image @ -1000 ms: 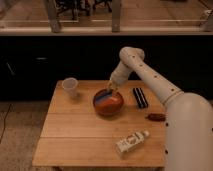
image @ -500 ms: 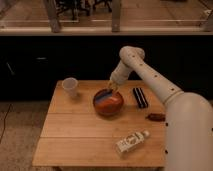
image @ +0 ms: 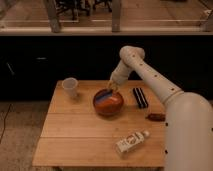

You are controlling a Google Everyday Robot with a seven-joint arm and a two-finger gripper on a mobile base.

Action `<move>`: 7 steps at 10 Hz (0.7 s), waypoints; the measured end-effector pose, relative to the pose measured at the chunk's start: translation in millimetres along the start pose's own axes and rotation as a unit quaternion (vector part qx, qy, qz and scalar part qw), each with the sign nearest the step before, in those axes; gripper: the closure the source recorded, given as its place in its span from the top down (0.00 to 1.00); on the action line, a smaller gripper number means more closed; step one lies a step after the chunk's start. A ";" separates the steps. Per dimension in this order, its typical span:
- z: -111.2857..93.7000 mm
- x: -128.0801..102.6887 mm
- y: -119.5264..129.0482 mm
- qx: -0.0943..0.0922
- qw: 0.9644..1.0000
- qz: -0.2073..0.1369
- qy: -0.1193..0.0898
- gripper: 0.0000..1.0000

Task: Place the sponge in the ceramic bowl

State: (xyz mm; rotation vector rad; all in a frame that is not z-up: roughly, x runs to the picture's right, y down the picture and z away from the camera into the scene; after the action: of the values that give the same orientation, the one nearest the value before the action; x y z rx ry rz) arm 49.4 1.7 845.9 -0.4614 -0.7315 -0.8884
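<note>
Blue sponge (image: 110,97) seen lying inside ceramic bowl (image: 102,111) on wooden table (image: 75,135), between white cup (image: 70,88) and black ridged bar (image: 140,97). Just above bowl's back rim, gripper (image: 111,86) held; grip state cannot be told.

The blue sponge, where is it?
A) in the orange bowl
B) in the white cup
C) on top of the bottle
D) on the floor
A: the sponge shows as a blue patch inside the ceramic bowl, with the gripper at the bowl's far rim.
</note>
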 end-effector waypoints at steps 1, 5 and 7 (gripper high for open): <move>-0.8 0.0 0.0 0.000 1.000 0.000 0.000 0.02; -2.2 -0.4 0.2 -0.002 1.000 0.001 0.000 0.02; -2.6 -0.6 0.6 -0.003 1.000 0.001 -0.001 0.02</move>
State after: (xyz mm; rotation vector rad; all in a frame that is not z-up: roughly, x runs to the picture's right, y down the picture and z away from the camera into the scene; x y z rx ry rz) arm 50.6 0.7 843.7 -0.4683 -0.7292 -0.8886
